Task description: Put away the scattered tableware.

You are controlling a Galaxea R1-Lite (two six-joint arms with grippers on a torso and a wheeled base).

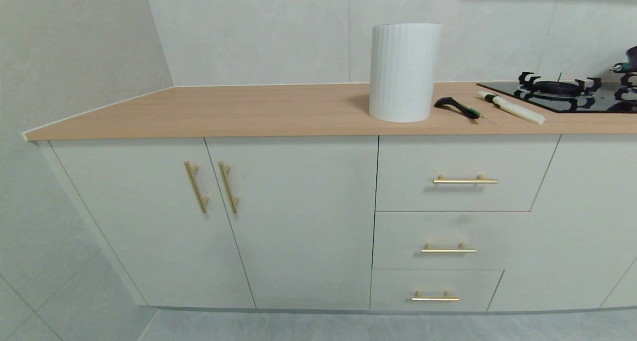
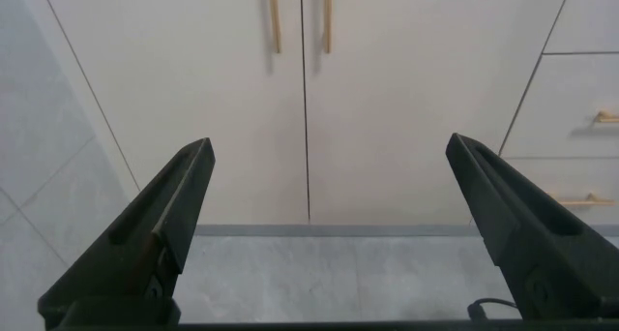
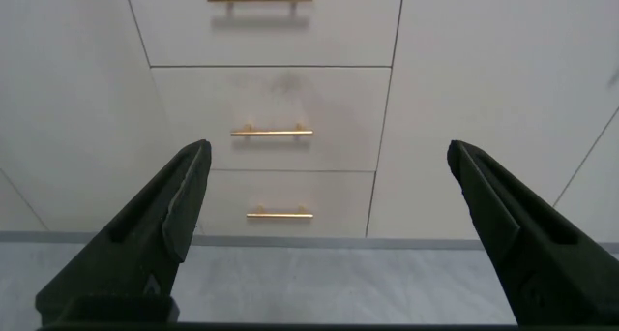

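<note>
Head view: black peeler (image 1: 455,105) and long white tool (image 1: 512,108) lie on counter (image 1: 224,109), just beside tall white pot (image 1: 404,72). Left gripper (image 2: 329,149) and right gripper (image 3: 329,152) both wide apart, empty, down low by cupboard. Risk: an arm going up may bump counter edge or tip pot.

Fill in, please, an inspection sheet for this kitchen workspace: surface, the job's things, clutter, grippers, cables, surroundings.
Surface: wooden countertop over pale cabinets.
Job's things: black-handled utensil and pale-bladed knife lie loose on the countertop, to the right of the white ribbed holder, which stands upright.
Clutter: nothing seen.
Grippers: left gripper open and empty, facing the double cabinet doors; right gripper open and empty, facing the drawers.
Cables: short piece of black cable low at the right of the left wrist view.
Surroundings: gas hob at the countertop's right end; tiled wall behind; grey floor tiles below.
</note>
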